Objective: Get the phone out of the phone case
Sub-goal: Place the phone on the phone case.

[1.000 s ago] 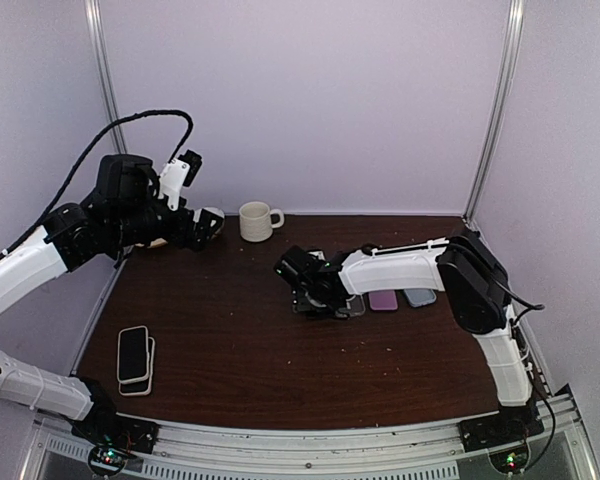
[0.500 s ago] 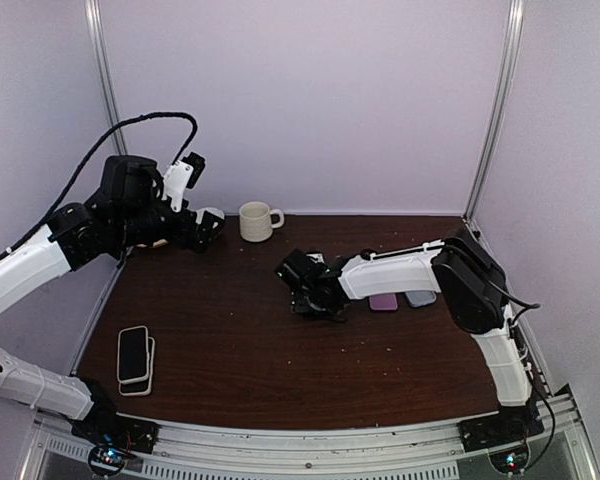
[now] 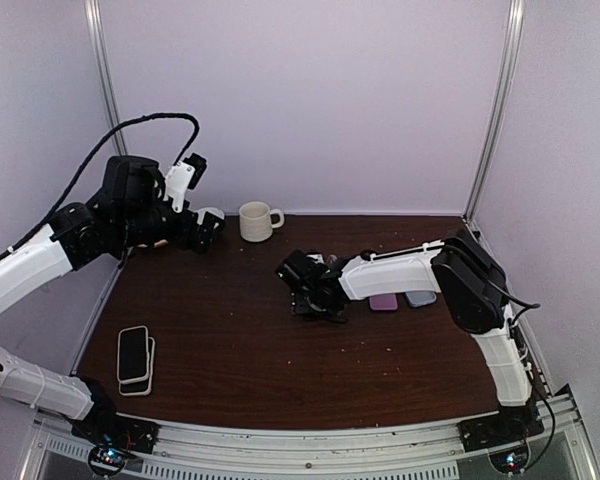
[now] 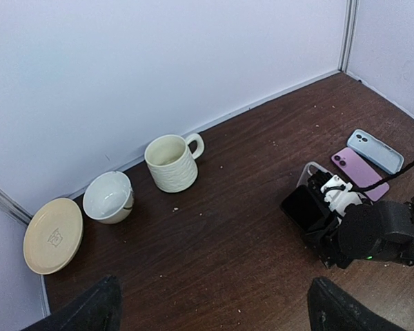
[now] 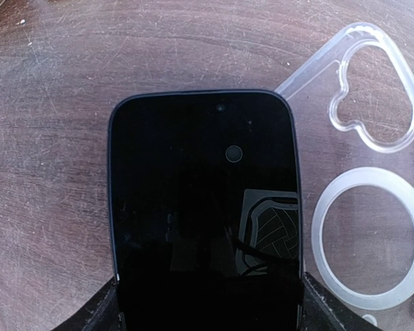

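1. Since a second ago the right gripper [image 3: 312, 297] has hardly moved, still right beside the clear case [image 5: 372, 165]. The left arm has barely changed.
2. The right wrist view best shows the grip: its fingers [image 5: 105, 312] press on both long edges of the black phone [image 5: 205, 214]. The case lies flat just to the right, with wood showing through it.
3. The left wrist view best shows a bowl [image 4: 109, 196] and a plate [image 4: 53, 236] by the back wall, left of the mug [image 4: 170, 164]. It also shows the left gripper's [image 3: 208, 222] fingers [image 4: 90, 310] spread wide, holding nothing.
4. The phone is out of the case, near the table's middle. A purple phone [image 4: 357, 167] and a pale blue one [image 4: 377, 150] lie just past the case.
5. The black phone's long axis runs straight out from the right wrist, screen towards that camera. From the left wrist it looks tilted.
6. Two stacked phones [image 3: 134, 360] lie at the near left.
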